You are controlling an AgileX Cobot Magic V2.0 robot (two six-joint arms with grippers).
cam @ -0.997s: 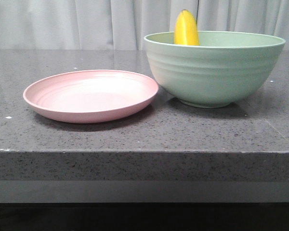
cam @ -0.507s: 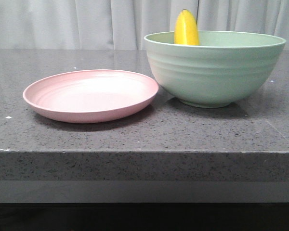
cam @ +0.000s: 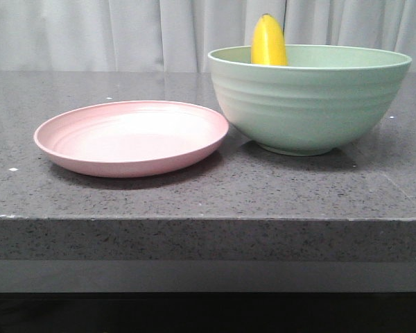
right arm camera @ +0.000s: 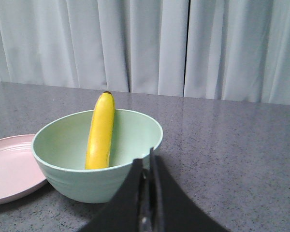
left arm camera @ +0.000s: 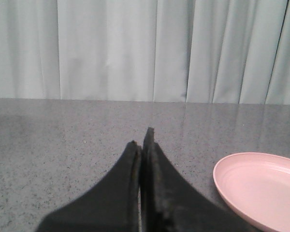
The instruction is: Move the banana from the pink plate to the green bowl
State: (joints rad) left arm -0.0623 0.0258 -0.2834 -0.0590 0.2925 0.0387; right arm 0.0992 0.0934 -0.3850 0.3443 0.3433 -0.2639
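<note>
The yellow banana (cam: 268, 41) stands on end inside the mint-green bowl (cam: 308, 104), leaning on its far wall with its dark tip above the rim. In the right wrist view the banana (right arm camera: 100, 130) leans in the bowl (right arm camera: 94, 181). The pink plate (cam: 132, 137) sits empty to the left of the bowl, and its edge shows in the left wrist view (left arm camera: 261, 188) and the right wrist view (right arm camera: 9, 169). My left gripper (left arm camera: 141, 140) is shut and empty, left of the plate. My right gripper (right arm camera: 146, 159) is shut and empty, just outside the bowl's rim. Neither gripper shows in the front view.
The plate and bowl rest on a dark speckled stone counter (cam: 208, 194) with its front edge near the camera. A pale curtain (cam: 125, 35) hangs behind it.
</note>
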